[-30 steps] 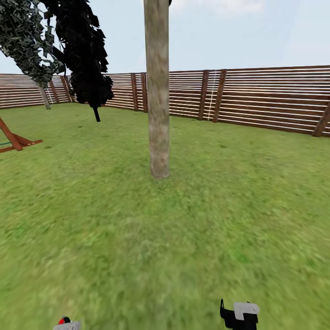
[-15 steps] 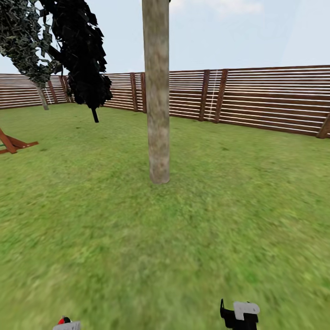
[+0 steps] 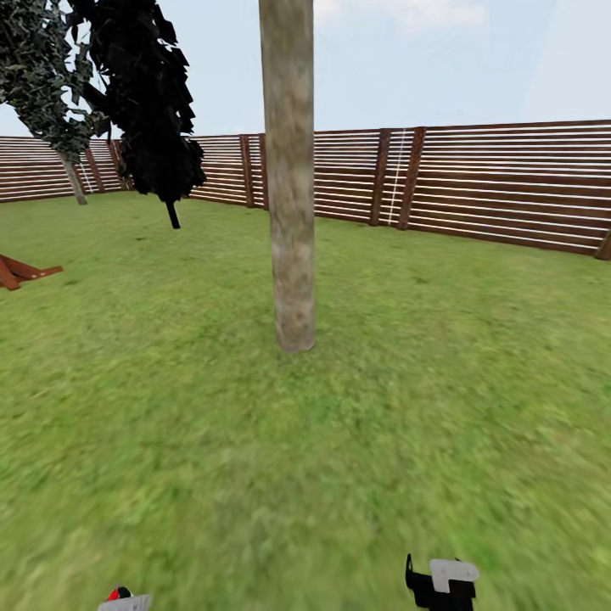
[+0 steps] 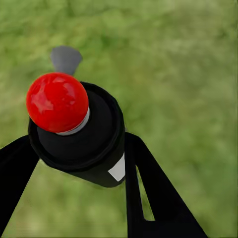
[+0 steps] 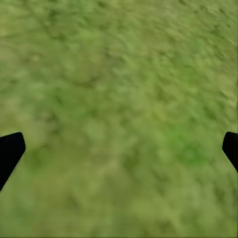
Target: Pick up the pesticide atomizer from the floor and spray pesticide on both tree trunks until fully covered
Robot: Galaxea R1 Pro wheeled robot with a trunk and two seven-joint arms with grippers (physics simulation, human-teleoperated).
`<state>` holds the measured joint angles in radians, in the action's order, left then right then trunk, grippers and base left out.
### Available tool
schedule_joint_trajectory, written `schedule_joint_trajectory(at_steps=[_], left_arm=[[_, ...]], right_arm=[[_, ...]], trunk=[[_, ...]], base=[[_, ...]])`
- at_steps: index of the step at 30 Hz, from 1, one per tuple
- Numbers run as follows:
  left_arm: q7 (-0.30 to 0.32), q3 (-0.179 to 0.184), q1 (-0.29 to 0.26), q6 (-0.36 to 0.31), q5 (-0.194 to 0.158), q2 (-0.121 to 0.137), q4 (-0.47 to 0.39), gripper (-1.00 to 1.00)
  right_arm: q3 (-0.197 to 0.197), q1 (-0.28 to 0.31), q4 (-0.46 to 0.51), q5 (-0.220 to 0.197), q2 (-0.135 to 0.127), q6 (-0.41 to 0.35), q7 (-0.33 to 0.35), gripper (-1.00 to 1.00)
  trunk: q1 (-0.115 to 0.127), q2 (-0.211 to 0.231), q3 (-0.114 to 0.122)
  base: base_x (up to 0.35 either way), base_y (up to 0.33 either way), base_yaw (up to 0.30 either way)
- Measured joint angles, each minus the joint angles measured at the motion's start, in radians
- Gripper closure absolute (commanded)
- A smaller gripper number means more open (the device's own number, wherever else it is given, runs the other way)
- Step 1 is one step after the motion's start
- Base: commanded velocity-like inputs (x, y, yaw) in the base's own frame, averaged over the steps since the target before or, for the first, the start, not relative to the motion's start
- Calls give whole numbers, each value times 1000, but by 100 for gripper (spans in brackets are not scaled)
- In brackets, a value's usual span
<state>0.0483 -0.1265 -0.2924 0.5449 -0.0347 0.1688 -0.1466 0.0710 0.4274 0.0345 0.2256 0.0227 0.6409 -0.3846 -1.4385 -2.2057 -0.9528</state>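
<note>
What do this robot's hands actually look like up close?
Each end effector is black with two flat, tapering fingers. The left end effector has a finger with a slot cut through and holds a black atomizer with a small white patch. The right end effector carries a light-grey plate on its black body.

Open grass [image 3: 356,475] lies all the way ahead to the tree trunk [image 3: 288,212] at twelve o'clock, the one upright obstacle close in, with free lawn passing it on both sides. Further off, a black-green cypress-like tree [image 3: 148,110] and a second leafy tree [image 3: 47,76] stand toward eleven o'clock, a brown wooden frame [image 3: 21,271] lies on the lawn at ten, and the slatted fence [image 3: 475,182] closes the far side from ten round to two.
</note>
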Motion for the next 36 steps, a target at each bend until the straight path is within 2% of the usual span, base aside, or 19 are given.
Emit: schedule_joint_trajectory(at_steps=[36], left_arm=[[0, 0, 0, -2, 0, -1, 0, 100]], right_arm=[[0, 0, 0, 0, -1, 0, -1, -100]], trunk=[[0, 0, 0]], base=[[339, 0, 0]])
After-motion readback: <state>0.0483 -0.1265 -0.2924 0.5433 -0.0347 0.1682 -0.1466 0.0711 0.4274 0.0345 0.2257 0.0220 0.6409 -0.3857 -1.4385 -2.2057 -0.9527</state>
